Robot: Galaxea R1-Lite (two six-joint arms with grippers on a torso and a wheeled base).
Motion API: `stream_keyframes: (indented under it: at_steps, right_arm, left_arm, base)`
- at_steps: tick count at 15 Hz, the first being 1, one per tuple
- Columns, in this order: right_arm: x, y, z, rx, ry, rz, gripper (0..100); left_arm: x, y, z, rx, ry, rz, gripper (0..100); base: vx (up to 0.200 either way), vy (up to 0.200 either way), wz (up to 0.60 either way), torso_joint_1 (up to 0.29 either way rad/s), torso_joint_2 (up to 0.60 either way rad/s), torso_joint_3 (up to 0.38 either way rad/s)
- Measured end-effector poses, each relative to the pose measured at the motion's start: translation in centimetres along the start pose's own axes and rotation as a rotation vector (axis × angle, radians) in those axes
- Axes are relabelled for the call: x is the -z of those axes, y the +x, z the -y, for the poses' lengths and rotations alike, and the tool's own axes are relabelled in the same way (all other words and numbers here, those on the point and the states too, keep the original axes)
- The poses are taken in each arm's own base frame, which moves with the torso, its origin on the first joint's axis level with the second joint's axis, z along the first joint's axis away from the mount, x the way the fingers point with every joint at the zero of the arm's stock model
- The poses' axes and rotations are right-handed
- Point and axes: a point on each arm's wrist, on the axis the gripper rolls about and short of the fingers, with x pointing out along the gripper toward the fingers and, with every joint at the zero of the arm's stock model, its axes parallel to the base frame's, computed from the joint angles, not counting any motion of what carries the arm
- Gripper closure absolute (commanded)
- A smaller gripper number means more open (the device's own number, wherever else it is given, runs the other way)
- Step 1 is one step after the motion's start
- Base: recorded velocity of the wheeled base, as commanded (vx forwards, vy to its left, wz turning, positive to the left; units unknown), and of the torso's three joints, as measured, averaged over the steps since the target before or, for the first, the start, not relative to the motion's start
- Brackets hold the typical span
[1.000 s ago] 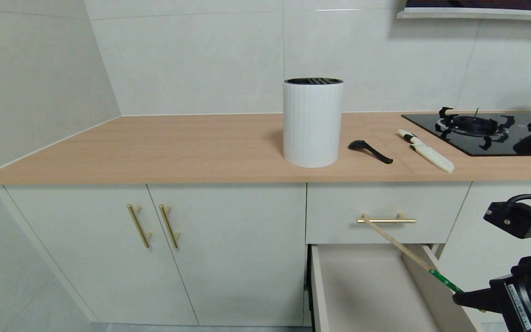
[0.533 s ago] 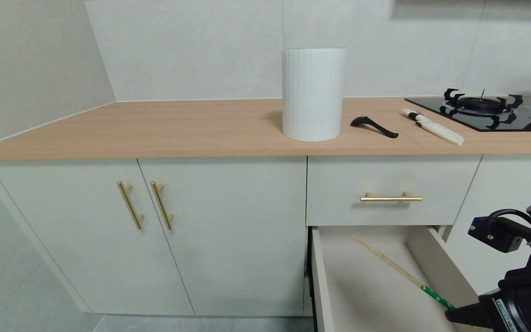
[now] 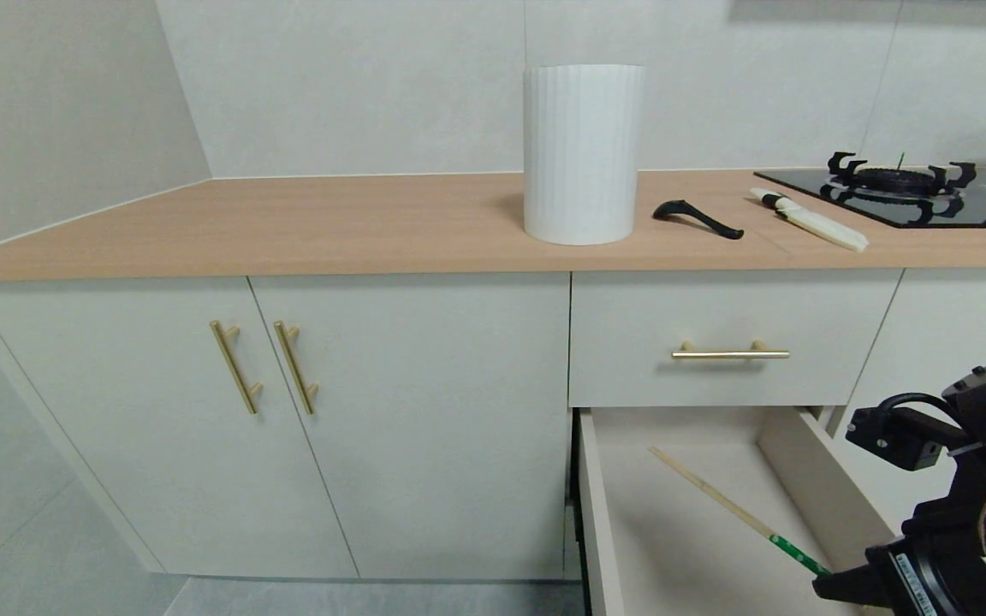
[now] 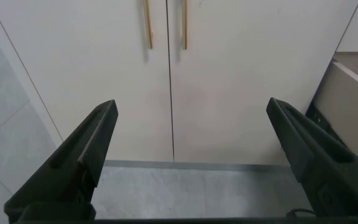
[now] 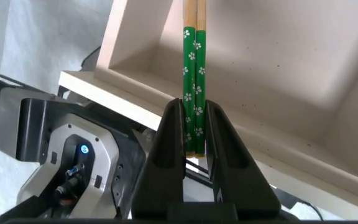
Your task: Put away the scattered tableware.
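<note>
My right gripper (image 3: 840, 583) is shut on a pair of wooden chopsticks (image 3: 733, 511) with green flowered ends, at the lower right of the head view. The sticks slant up and left over the inside of the open lower drawer (image 3: 673, 547). In the right wrist view the chopsticks (image 5: 194, 68) run straight out from the closed right gripper (image 5: 194, 140) above the drawer floor (image 5: 272, 68). On the wooden counter (image 3: 330, 227) lie a black spoon (image 3: 697, 217) and a white-sheathed knife (image 3: 810, 221), right of a white ribbed holder (image 3: 580, 154). The left gripper (image 4: 191, 149) stands open, low before the cabinet doors (image 4: 229, 81).
A closed drawer with a gold handle (image 3: 730, 353) sits above the open one. Two cabinet doors with gold handles (image 3: 262, 366) fill the left. A black gas hob (image 3: 912, 184) is at the counter's far right. Tiled walls close the back and left.
The head camera has sunk, so the whole scene shifted up. The right gripper lowered the chopsticks from in front of the upper drawer's handle into the open drawer.
</note>
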Motion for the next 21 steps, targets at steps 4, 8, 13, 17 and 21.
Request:
stream_keyframes:
  at_steps: [4, 8, 13, 17, 21]
  right_arm:
    - [-1.4, 1.9, -0.1, -0.009, -0.006, 0.054, 100]
    - [-2.9, 5.5, 0.4, 0.016, 0.019, 0.000, 100]
    - [-5.3, 12.4, 2.7, 0.080, 0.143, -0.144, 100]
    - [-6.2, 17.5, 4.0, 0.114, 0.243, -0.187, 100]
    - [-5.8, 20.9, 4.4, 0.126, 0.238, -0.200, 100]
  left_arm:
    - [0.0, 0.0, 0.0, 0.000, 0.000, 0.000, 0]
    - [0.0, 0.0, 0.0, 0.000, 0.000, 0.000, 0]
    - [0.0, 0.0, 0.0, 0.000, 0.000, 0.000, 0]
    - [0.0, 0.0, 0.0, 0.000, 0.000, 0.000, 0]
    - [0.0, 0.0, 0.0, 0.000, 0.000, 0.000, 0]
  base:
    - [0.000, 0.000, 0.00, 0.000, 0.00, 0.000]
    - [0.000, 0.000, 0.00, 0.000, 0.00, 0.000]
    - [0.000, 0.000, 0.00, 0.000, 0.00, 0.000]
    - [0.000, 0.000, 0.00, 0.000, 0.00, 0.000]
    - [0.000, 0.000, 0.00, 0.000, 0.00, 0.000]
